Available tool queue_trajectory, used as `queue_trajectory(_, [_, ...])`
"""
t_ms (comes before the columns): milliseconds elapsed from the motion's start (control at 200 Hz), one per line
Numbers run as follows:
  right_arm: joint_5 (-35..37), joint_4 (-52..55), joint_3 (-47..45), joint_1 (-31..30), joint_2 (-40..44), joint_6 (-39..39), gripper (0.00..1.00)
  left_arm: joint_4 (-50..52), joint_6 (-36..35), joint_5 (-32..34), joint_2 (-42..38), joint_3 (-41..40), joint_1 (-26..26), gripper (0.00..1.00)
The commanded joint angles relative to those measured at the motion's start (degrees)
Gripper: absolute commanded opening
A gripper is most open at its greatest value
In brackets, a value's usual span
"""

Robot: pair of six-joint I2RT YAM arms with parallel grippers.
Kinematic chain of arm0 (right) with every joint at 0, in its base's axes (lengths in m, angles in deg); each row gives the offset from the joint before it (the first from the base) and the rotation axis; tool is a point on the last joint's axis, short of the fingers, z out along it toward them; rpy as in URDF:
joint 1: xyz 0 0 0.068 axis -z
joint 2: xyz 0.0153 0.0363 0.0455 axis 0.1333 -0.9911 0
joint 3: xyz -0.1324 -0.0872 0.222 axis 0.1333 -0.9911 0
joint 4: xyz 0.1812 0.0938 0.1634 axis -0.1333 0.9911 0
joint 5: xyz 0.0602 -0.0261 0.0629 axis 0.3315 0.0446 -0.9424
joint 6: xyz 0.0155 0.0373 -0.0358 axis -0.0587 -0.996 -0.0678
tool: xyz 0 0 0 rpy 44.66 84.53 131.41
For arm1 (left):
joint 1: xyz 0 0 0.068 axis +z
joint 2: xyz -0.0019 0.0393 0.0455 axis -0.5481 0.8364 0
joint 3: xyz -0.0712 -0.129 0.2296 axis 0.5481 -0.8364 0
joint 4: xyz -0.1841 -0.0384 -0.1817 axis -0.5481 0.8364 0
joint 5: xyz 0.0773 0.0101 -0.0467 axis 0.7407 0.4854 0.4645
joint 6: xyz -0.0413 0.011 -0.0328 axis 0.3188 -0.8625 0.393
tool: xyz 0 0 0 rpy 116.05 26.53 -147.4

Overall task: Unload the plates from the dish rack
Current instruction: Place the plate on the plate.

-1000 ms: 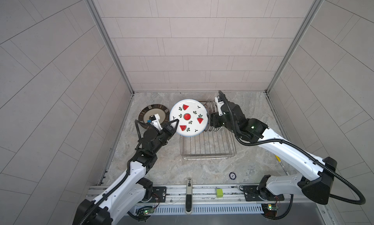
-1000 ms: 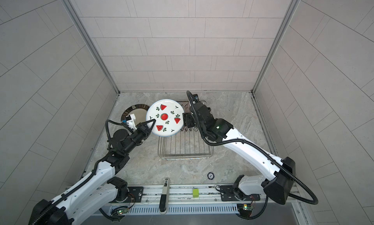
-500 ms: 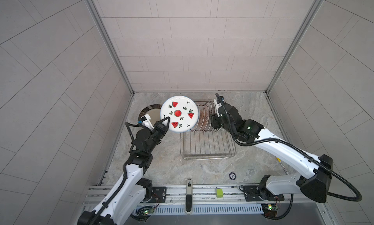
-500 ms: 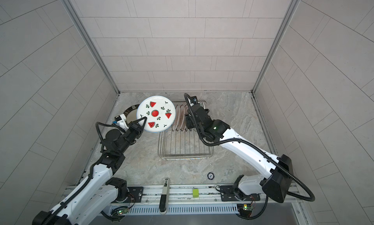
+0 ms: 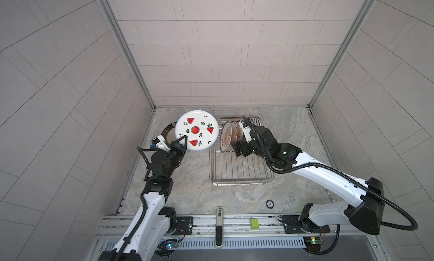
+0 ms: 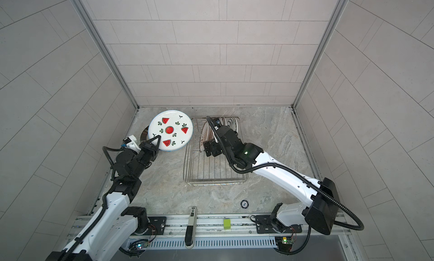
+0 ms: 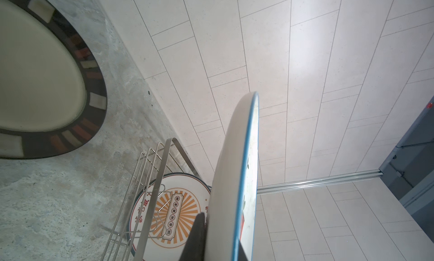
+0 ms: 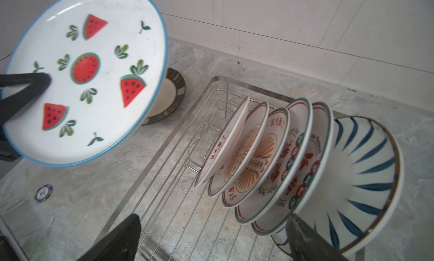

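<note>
My left gripper (image 5: 182,142) (image 6: 155,140) (image 7: 220,238) is shut on the rim of a white watermelon plate (image 5: 196,130) (image 6: 170,130) (image 7: 234,177) (image 8: 84,76). It holds the plate in the air, left of the dish rack (image 5: 242,182) (image 6: 213,182) (image 8: 150,163). Several plates (image 5: 227,140) (image 8: 258,154) lean in a row at the rack's far end. A blue-striped one (image 8: 366,177) stands last. My right gripper (image 5: 235,146) (image 6: 207,149) (image 8: 213,227) is open low beside that row. Both fingertips are clear of the striped plate. It grips nothing.
A dark-rimmed plate (image 5: 169,133) (image 6: 144,135) (image 7: 42,83) (image 8: 172,90) lies flat on the counter, partly under the held plate. A blue chip (image 8: 43,193) lies in front of the rack. Tiled walls stand on three sides.
My left gripper has carried the watermelon plate leftward, away from the rack and over the dark-rimmed plate. My right gripper has let go of it, opened wide and dropped to the racked plates.
</note>
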State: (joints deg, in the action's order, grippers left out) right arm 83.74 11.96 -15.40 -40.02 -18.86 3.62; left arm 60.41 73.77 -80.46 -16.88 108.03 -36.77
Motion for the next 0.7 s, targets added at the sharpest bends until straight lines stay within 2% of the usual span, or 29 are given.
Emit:
queue_trajectory(0, [-1.37, -2.0, 2.63, -2.33, -0.01, 2.36, 1.0, -9.07, 2.32, 0.56, -0.67, 0.25, 1.14, 0.0])
queue_trajectory(180, [-1.5, -4.78, 4.08, -3.6, -2.13, 4.19, 1.0, -7.86, 1.9, 3.5, -0.16, -0.45, 3.44, 0.0])
queue_trajectory(370, [-5.98, -6.79, 7.78, -4.23, -6.67, 3.67, 1.0, -8.76, 2.9, 5.31, 0.57, -1.28, 6.62, 0.0])
queue_trajectory(565, [-5.42, -3.11, 16.34, -6.42, -14.59, 5.66, 0.99, -7.77, 3.34, 8.53, 3.04, -2.13, 8.96, 0.0])
queue_trajectory(696, [-8.66, -0.48, 23.32, -7.34, -21.46, 8.75, 1.0, -9.29, 3.28, 11.0, 4.68, -3.05, 9.6, 0.0])
